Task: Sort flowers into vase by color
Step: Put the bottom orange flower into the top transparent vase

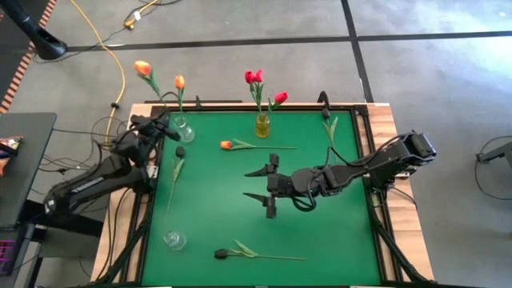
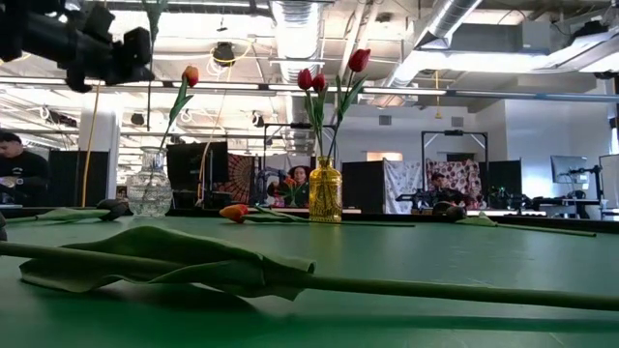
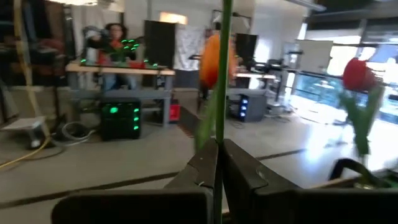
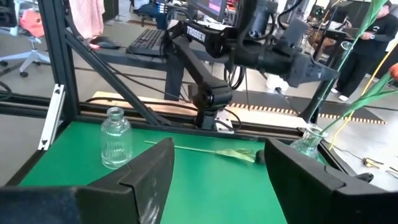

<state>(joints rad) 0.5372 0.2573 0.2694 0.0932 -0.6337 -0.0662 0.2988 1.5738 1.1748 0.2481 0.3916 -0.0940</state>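
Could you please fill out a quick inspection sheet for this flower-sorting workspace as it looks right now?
Surface: green mat on a wooden table.
Job's things: yellow vase holds red flowers; clear vase holds one orange flower; empty glass vase near the front. Loose on the mat: orange flower, dark flower, two more dark ones.
Clutter: nothing seen.
Grippers: left gripper shut on a green stem by the clear vase; right gripper open over mid-mat, empty.
Cables: yellow cable on the floor; dark cables beside the left arm.
Surroundings: lab room with desks, screens and people.
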